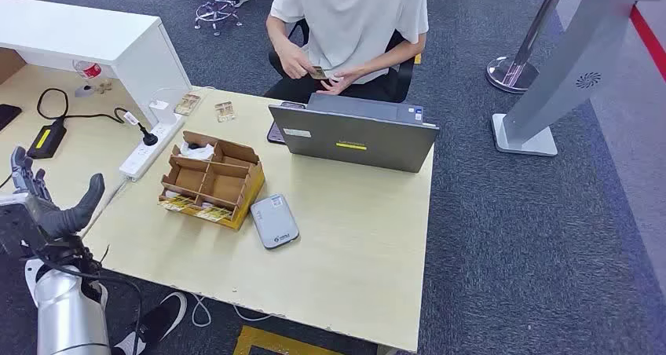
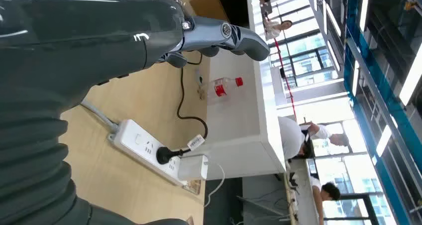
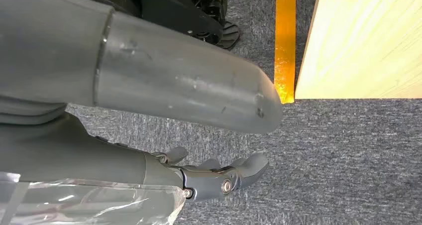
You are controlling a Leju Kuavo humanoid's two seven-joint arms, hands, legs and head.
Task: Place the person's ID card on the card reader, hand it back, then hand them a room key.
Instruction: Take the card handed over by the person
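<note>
A pale wooden table stands on grey carpet, with a person seated at its far side. The left hand is raised at the table's near-left edge, fingers spread and upright, thumb sticking out to the right; it holds nothing and touches nothing. The silver left arm rises from below. The right hand hangs by the table's edge over the carpet, fingers loosely extended and apart, empty. The card is in the person's hands, beyond the far edge of the table, behind the laptop. The reader, a flat grey pad, lies near the table's middle, just right of a cardboard tray. A white power strip lies to the tray's left
</note>
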